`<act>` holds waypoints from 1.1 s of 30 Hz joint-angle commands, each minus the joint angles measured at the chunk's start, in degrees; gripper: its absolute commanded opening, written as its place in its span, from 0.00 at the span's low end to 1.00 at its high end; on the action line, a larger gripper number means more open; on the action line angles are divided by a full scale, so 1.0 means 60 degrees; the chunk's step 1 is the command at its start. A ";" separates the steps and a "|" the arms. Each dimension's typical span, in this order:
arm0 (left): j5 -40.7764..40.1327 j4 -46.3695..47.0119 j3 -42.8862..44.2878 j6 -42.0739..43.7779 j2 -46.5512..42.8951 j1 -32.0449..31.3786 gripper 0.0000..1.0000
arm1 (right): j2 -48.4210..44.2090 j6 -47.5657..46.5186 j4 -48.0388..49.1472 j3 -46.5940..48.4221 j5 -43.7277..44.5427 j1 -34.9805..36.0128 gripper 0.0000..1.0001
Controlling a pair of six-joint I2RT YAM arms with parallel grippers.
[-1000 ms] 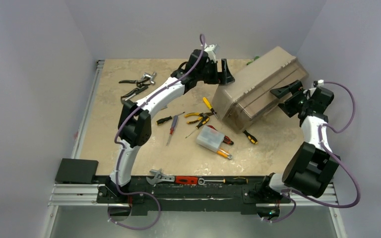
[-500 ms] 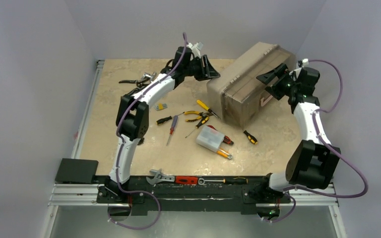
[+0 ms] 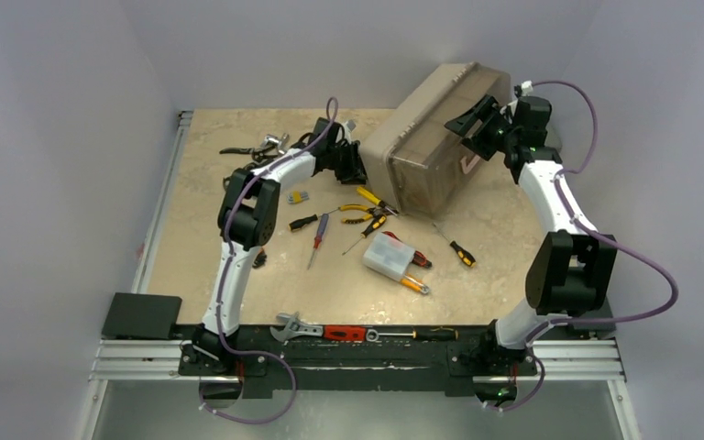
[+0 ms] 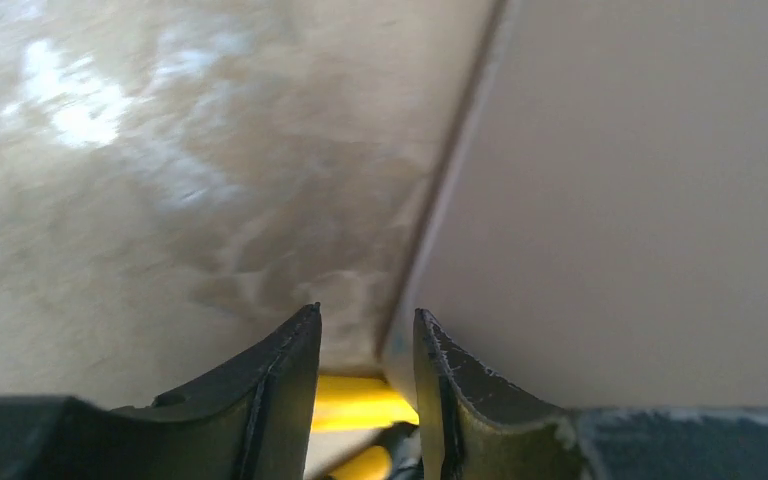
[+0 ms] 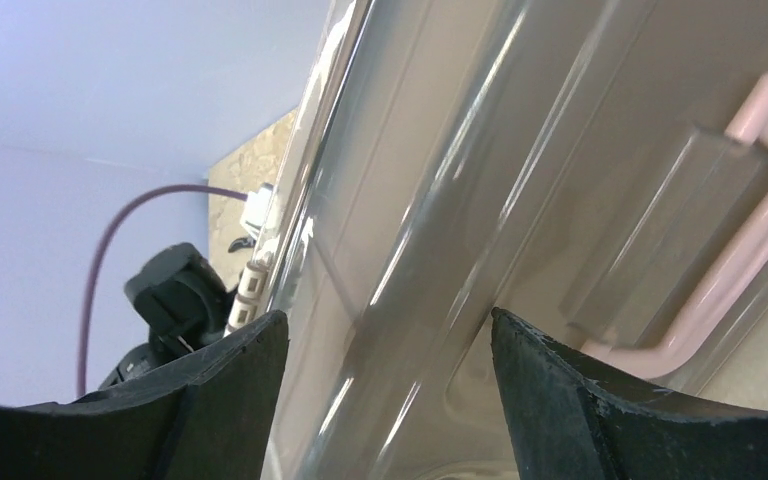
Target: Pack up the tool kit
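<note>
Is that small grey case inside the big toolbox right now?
No, the grey case lies out on the table among loose screwdrivers, in front of the toolbox.

yellow tool (image 4: pixel 355 400) mostly hidden, pinkish handle (image 5: pixel 720 272) cropped

The overhead camera sits above and behind the two arm bases. It looks down and forward over the whole table (image 3: pixel 495 266), from far enough back to take in both arms and the toolbox (image 3: pixel 422 151) at the back.

The left wrist camera looks out between its own fingers (image 4: pixel 260 400), very close to the tabletop and the toolbox's plain beige wall.

The right wrist camera also looks between its fingers (image 5: pixel 210 400), close against the toolbox's smoky lid and pinkish handle (image 5: pixel 760 200), with the left arm (image 5: pixel 170 290) beyond.

All three views share the toolbox. The overhead and right wrist views also share the left arm.
</note>
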 commanded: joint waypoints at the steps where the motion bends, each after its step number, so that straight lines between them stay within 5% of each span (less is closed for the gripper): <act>1: 0.0162 -0.0030 -0.0028 0.0375 -0.0235 -0.0121 0.38 | 0.0537 0.0327 0.0430 0.0836 -0.0188 0.1197 0.71; 6: 0.0303 0.0190 -0.0116 0.0384 -0.0297 -0.0059 0.44 | 0.0859 0.0426 0.0363 0.1362 0.0164 0.1771 0.71; 15: 0.2009 0.3833 -0.1240 -0.1913 -0.0526 -0.0315 0.45 | 0.0904 0.0665 0.0550 0.1573 0.0216 0.1835 0.70; 27: 0.2269 0.4411 -0.1327 -0.3053 -0.0956 -0.1796 0.45 | 0.0320 0.0498 0.0118 0.1564 0.0330 0.1860 0.69; 33: 0.2025 0.4271 -0.2175 -0.3002 -0.1516 -0.1613 0.48 | -0.0051 0.0523 0.0330 0.0954 0.0270 0.1856 0.69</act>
